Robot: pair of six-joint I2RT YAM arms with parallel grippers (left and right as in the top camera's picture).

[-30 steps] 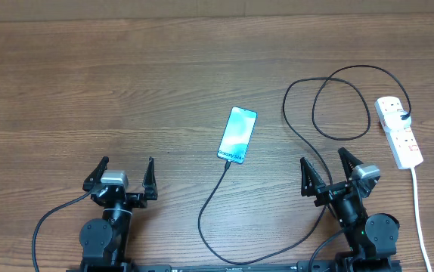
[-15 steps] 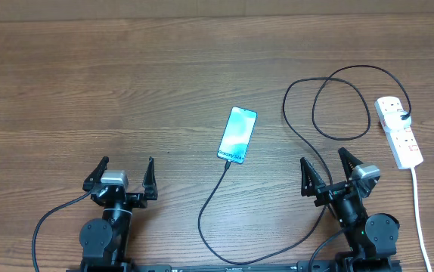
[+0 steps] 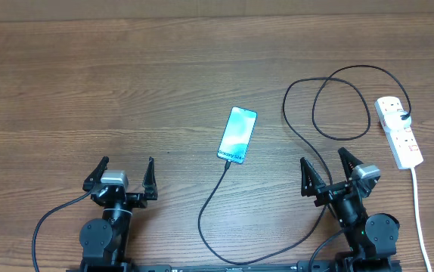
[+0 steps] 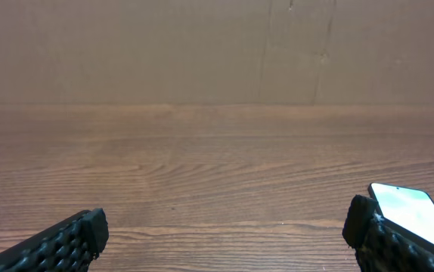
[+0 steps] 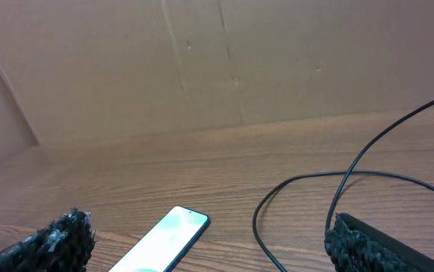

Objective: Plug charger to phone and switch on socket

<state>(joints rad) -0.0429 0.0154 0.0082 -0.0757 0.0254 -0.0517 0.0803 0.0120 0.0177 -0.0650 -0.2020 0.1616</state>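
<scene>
Both arms sit low at the table's (image 3: 126, 75) near edge. The left gripper (image 3: 126, 168) and the right gripper (image 3: 323, 162) both have their fingers spread wide and hold nothing. The phone (image 3: 237, 134) lies mid-table with its screen lit, between the two arms and closer to the right one. The charger (image 3: 210, 195) runs from the phone's near end, sweeps past the right arm and loops up to the black plug in the socket (image 3: 399, 133) at the far right. The tip touches the phone's edge, but I cannot tell whether it is fully seated. The work seems to be barely begun, or down to the switch. The right arm is best placed for either job. It should check the tip first, pinching close behind the connector and pushing straight along the phone's length. It should then press the red-marked switch by the plug from above with one fingertip, without snagging the loops.
</scene>
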